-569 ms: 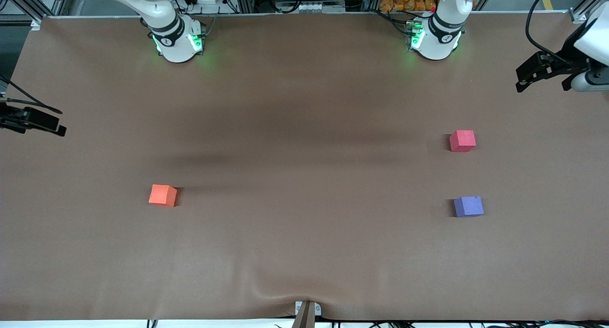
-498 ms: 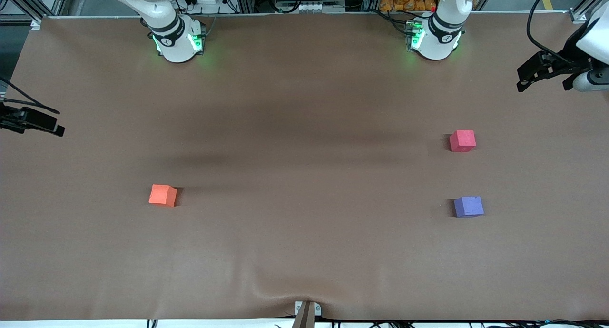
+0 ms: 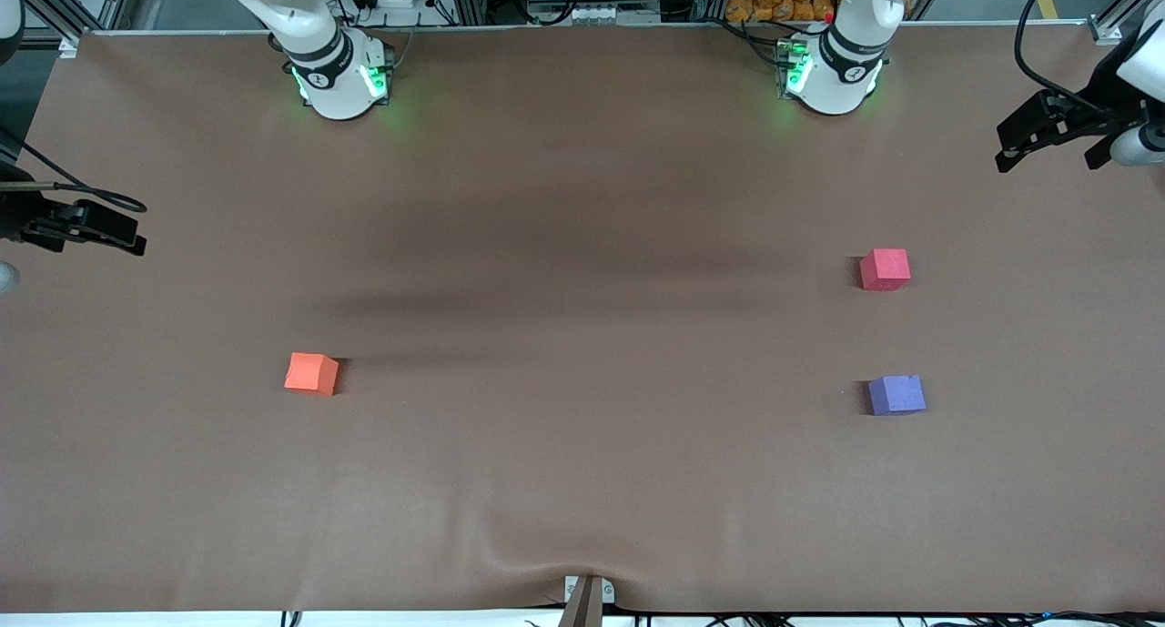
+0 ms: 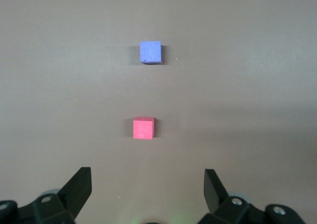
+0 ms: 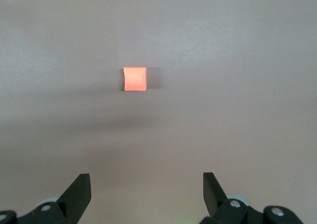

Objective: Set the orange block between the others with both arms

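Note:
The orange block [image 3: 310, 373] [image 5: 134, 79] lies alone on the brown table toward the right arm's end. Toward the left arm's end sit the others: a pinkish-red cube [image 3: 885, 269] [image 4: 143, 128] and, nearer the front camera, a purple-blue cube [image 3: 896, 395] [image 4: 150, 52], with a gap between them. My right gripper [image 3: 114, 236] [image 5: 147, 187] hangs open and empty in the air at the table's right-arm end. My left gripper [image 3: 1019, 145] [image 4: 148, 182] is open and empty, high over the table's left-arm end.
The brown mat [image 3: 582, 481] has a wrinkle at its near edge by a small bracket [image 3: 587, 595]. The arms' green-lit bases [image 3: 339, 76] [image 3: 830, 72] stand along the table's edge farthest from the front camera. Cables and racks lie past that edge.
My right gripper has shifted a little toward the table's middle. My left gripper has risen slightly. No cube has moved.

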Robot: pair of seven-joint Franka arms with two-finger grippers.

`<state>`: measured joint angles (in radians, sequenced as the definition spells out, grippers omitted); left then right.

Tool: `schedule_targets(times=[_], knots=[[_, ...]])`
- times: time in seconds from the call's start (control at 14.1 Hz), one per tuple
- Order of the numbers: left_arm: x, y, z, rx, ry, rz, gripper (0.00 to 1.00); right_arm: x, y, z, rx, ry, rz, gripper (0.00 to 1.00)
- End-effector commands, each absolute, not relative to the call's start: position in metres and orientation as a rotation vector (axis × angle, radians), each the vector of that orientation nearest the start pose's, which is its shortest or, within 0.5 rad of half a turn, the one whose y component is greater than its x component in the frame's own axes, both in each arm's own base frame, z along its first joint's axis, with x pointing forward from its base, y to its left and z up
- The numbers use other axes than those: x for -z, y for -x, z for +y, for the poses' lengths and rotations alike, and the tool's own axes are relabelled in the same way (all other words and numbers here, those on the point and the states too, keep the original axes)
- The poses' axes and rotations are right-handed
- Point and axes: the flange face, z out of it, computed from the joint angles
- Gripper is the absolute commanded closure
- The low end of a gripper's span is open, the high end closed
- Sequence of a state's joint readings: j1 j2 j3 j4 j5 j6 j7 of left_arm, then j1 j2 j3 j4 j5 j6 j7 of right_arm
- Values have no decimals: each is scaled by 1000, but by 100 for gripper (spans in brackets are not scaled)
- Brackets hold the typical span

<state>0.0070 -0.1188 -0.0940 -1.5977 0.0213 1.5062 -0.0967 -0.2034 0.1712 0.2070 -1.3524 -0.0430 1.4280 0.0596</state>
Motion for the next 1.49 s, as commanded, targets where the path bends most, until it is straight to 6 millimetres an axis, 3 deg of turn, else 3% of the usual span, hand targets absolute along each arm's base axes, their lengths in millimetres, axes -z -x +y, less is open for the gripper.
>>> schedule_targets(times=[0.0, 0.5, 0.92, 1.14, 1.28, 1.35, 1.42], knots=[[-670, -507, -47, 19, 3120, 12, 0, -623, -586, -24, -149, 3168, 149, 0], [-664, -506, -57, 1, 3127, 39, 0, -622, -587, -23, -153, 3190, 172, 0], [-658, -504, -66, -11, 3123, 61, 0, -622, -586, -37, -148, 3132, 218, 0], [-651, -509, -67, -8, 3124, 61, 0, -609, -593, -31, -172, 3126, 205, 0], [-647, -508, -65, -23, 3123, 58, 0, -572, -609, -24, -259, 3057, 200, 0], [-646, -508, -64, -25, 3123, 56, 0, -530, -625, -23, -357, 2999, 210, 0], [-645, -508, -64, -28, 3123, 56, 0, -473, -641, -20, -482, 2944, 218, 0]])
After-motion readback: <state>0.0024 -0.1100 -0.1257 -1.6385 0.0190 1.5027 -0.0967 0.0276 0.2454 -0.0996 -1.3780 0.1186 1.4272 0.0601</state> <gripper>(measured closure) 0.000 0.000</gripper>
